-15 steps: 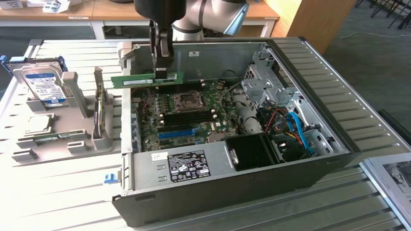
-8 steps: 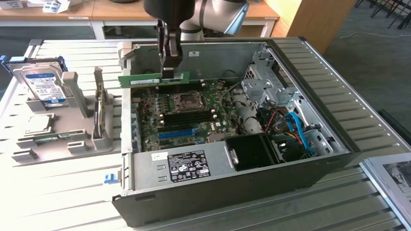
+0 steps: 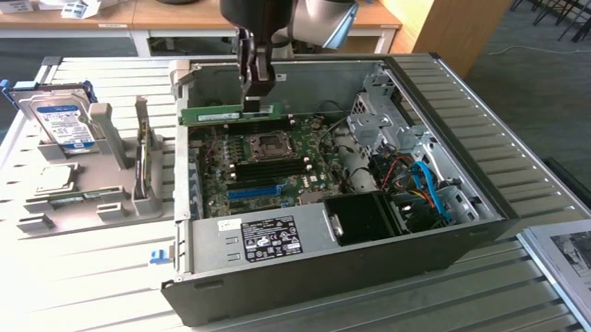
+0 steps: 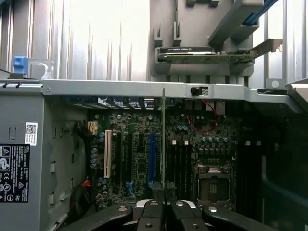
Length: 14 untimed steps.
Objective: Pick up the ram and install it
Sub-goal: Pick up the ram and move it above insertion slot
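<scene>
The ram (image 3: pixel 231 113) is a long green stick with a pale label. It hangs level above the far end of the open computer case (image 3: pixel 461 228), over the motherboard (image 3: pixel 263 166). My gripper (image 3: pixel 257 93) comes down from above and is shut on the stick near its end on the exterior view's right. In the wrist view the ram (image 4: pixel 163 139) shows edge-on as a thin green line rising from between my fingertips (image 4: pixel 150 211). It runs parallel to the black memory slots (image 4: pixel 179 163) beside the CPU socket (image 4: pixel 211 185), still above the board.
A grey holder (image 3: pixel 83 207) on the exterior view's left carries a hard drive (image 3: pixel 60 124), a square silver CPU chip (image 3: pixel 55 176) and an upright card (image 3: pixel 143 149). Inside the case are the power supply (image 3: pixel 268 235), a black fan shroud (image 3: pixel 369 218) and blue cables (image 3: pixel 427 187).
</scene>
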{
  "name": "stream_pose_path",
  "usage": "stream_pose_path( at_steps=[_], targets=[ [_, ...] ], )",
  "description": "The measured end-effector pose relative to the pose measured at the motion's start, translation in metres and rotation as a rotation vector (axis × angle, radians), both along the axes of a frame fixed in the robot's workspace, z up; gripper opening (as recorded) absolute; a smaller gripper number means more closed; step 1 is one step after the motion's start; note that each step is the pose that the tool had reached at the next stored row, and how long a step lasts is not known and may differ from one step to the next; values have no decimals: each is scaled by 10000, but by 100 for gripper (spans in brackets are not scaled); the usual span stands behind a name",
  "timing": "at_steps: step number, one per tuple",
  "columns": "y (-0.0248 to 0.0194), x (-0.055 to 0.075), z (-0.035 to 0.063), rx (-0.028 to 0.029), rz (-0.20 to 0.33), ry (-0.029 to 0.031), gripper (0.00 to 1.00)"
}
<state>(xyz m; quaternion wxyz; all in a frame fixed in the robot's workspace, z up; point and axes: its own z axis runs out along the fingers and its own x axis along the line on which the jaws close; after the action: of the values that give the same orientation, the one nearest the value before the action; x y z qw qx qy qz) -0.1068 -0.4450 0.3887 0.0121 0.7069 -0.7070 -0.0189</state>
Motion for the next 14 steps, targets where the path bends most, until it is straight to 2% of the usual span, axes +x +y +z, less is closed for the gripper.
stream_pose_path(
  at_steps=[14],
  targets=[
    [0, 268, 0, -1, -1, 0, 12]
  ],
)
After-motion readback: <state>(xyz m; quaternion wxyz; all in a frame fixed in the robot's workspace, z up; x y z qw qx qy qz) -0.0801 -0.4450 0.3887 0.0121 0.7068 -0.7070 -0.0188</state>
